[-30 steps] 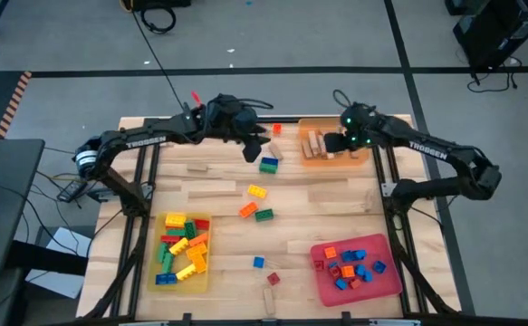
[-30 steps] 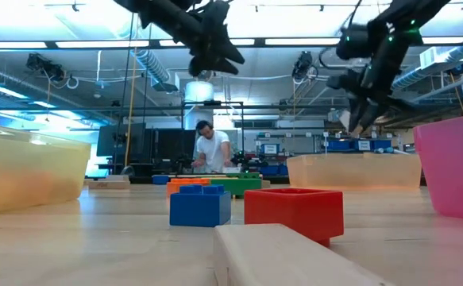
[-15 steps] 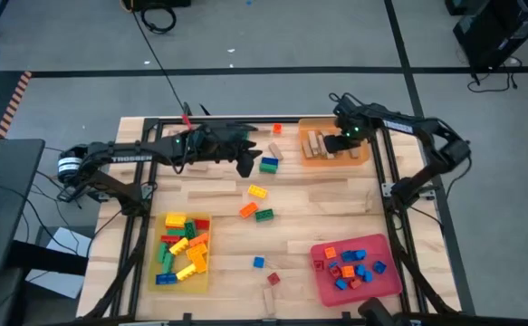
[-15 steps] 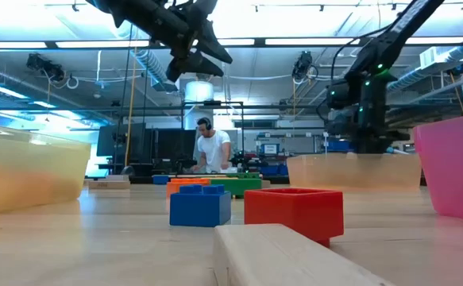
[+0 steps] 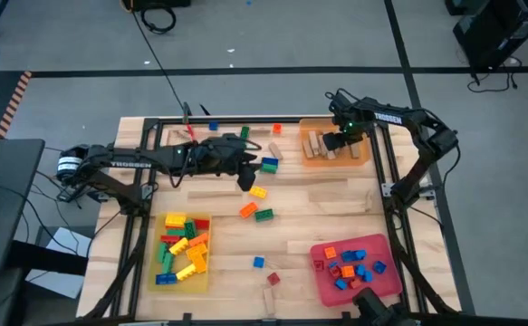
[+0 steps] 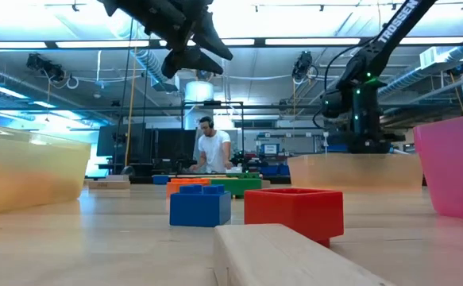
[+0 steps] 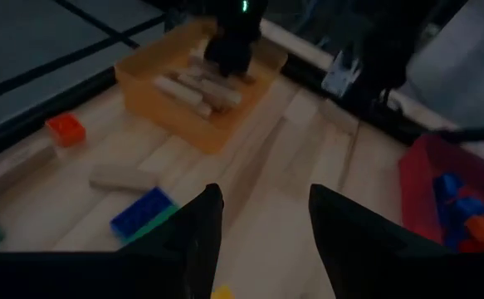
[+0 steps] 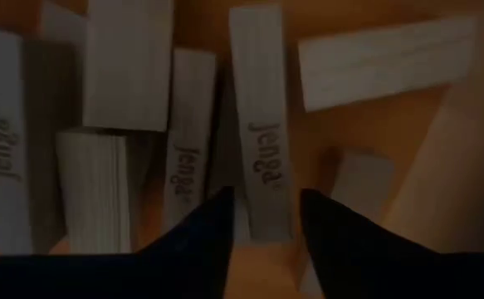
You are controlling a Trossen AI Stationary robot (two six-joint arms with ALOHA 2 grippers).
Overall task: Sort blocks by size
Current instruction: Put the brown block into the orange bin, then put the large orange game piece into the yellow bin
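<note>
My right gripper [image 8: 266, 218] points down into the orange tray [image 5: 363, 159] at the far right, which holds several tan wooden blocks [image 5: 315, 143]. Its fingers stand apart on either side of the end of one lettered wooden block [image 8: 258, 108] lying among the others. My left gripper [image 5: 245, 178] hovers open above the table's middle, with nothing between its fingers [image 7: 204, 228]. Just beyond it lie a blue-and-green brick [image 5: 269, 165] and a yellow brick [image 5: 257, 192]. Loose orange [image 5: 247, 210] and green [image 5: 264, 215] bricks rest flat on the wood nearby. My right gripper has its fingers from above, pointing down, beside the near end [image 8: 266, 232] of the lettered wooden block, which lies flat in the tray with the others. Whether either finger touches the block I cannot tell.
A yellow tray [image 5: 155, 223] of mixed bricks sits near left; a red tray [image 5: 318, 248] of small bricks sits near right. Small blue [image 5: 258, 263] and red [image 5: 273, 279] bricks and a wooden piece [image 5: 269, 300] lie near the front edge. A person stands in the room beyond.
My right gripper has sunk into the orange tray, tipping to point straight down, with the tan block it carried. My left gripper has moved toward the table's near edge and a little down, rolling as it went, still open.
</note>
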